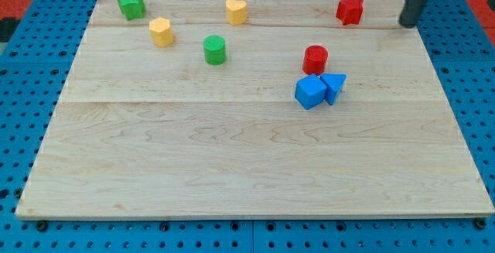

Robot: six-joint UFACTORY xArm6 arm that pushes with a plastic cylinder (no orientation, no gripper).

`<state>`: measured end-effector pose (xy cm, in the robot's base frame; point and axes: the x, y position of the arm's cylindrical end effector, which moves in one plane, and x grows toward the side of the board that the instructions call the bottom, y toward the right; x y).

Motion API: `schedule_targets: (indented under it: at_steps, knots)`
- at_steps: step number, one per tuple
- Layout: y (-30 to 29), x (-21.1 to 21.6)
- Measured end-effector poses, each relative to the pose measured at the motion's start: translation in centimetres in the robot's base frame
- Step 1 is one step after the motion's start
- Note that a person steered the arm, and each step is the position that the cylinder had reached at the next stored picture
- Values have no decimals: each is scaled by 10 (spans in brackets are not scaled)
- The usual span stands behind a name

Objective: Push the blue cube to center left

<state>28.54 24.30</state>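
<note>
Over at the view's top left, a green star block (131,4) is parked near the corner of the wooden desk (232,168), with a yellow hexagon-ish block (161,32) just below and to its right. Next along, a green cylinder (214,49) is seen, and a yellow heart-shaped block (236,11) sits near the top edge. Loads of bare wood is left across the middle left and the whole lower half, so room for sliding is plentiful there.

Right of centre, the blue cube (311,92) is found: solid bright blue, turned a bit so one corner faces the view's bottom. It's touching a blue triangular block (334,86) on its right, and a red cylinder (315,58) is just above it. A red star (349,9) is near the top edge.

No claw is fitted, so no spread or pinch can be told. The rod's tip (407,24) is at the top right, well apart from the cube.
</note>
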Motion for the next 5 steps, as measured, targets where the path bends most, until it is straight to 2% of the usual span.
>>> schedule_targets:
  at_steps: [1, 4, 5]
  knots:
    - [-74, 16]
    - [-69, 16]
    - [-111, 17]
